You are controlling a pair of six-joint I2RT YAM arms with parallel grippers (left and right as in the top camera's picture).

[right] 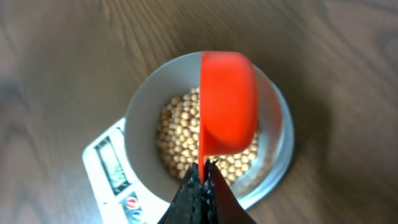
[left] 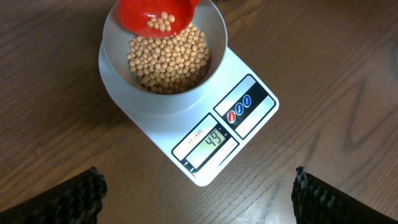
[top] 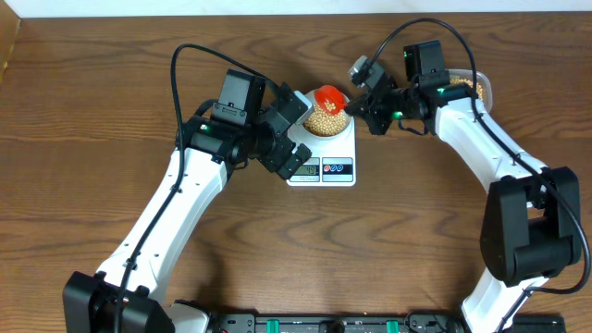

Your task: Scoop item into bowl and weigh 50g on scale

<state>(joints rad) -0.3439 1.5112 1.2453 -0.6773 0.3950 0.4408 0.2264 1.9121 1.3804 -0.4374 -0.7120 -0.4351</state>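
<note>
1. Right claw (right: 204, 173) sits at the bottom centre of its wrist view, clenched on the handle of the red scoop (right: 227, 102). The scoop is tipped over the bowl (right: 140, 121).
2. The bowl stands on the scale (left: 249, 124), upper middle of the left wrist view, with a good heap of beans (left: 168, 59) in it. The display (left: 211, 142) reads 49.
3. A small cluster of beans lies in the scoop's mouth. I judge only a grain or two is wanted. If I tip any steeper, the whole cluster slides out at once and I overshoot 50.
4. I cannot tell whether the scoop touches the bowl rim. If it leans on the rim, the scale weighs my push as well and the number lies.
5. Round beans bounce. One striking the heap or the rim could hop out onto the table (left: 348, 68). One landing on the scale's face would be counted though it is not in the bowl.
6. Left claw (left: 198, 183) is released, fingers spread to the lower corners of its view and grasping nothing. It hovers near the display end of the scale. If it sinks, it could nudge the scale and upset the reading or shift the bowl.
7. Overshooting costs most, since lifting single beans back out with this scoop looks clumsy.
</note>
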